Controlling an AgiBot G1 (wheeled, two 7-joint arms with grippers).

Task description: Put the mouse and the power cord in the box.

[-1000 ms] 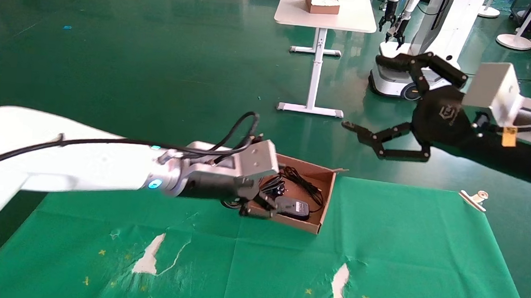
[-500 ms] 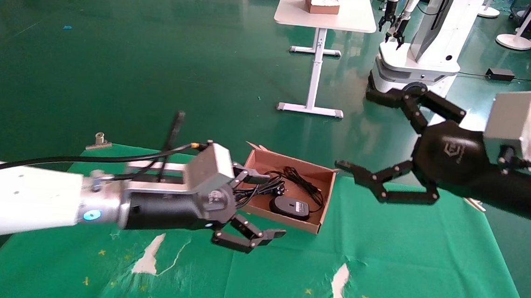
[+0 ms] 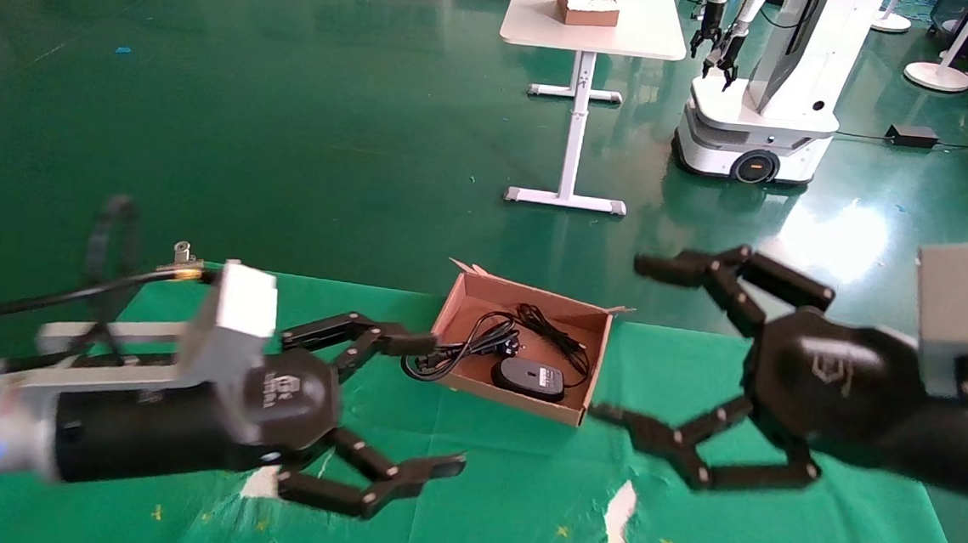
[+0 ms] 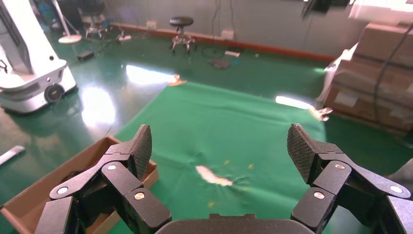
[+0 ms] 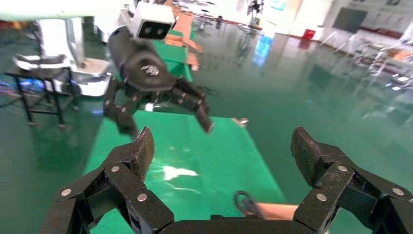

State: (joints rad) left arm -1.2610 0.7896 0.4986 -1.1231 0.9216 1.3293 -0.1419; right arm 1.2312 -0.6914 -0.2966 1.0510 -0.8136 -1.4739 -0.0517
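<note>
The tabletop (image 3: 773, 530), under its green cloth, fills the lower part of the head view. Both arms have drawn back toward the lower corners since a second ago: then the left end effector (image 3: 432, 408) was down at the box's left wall, whereas now it hangs at the lower left over the cloth, fingers spread wide and holding nothing. The right end effector (image 3: 624, 341), formerly high at the upper right, has sunk to centre right, likewise spread wide and empty. One box (image 3: 588, 372) sits just below the frame's centre, unmoved. In it lies one mouse (image 3: 532, 378) near the front wall. One power cord (image 3: 479, 339) rests mostly inside, a loop hanging out over the left wall onto the cloth.
</note>
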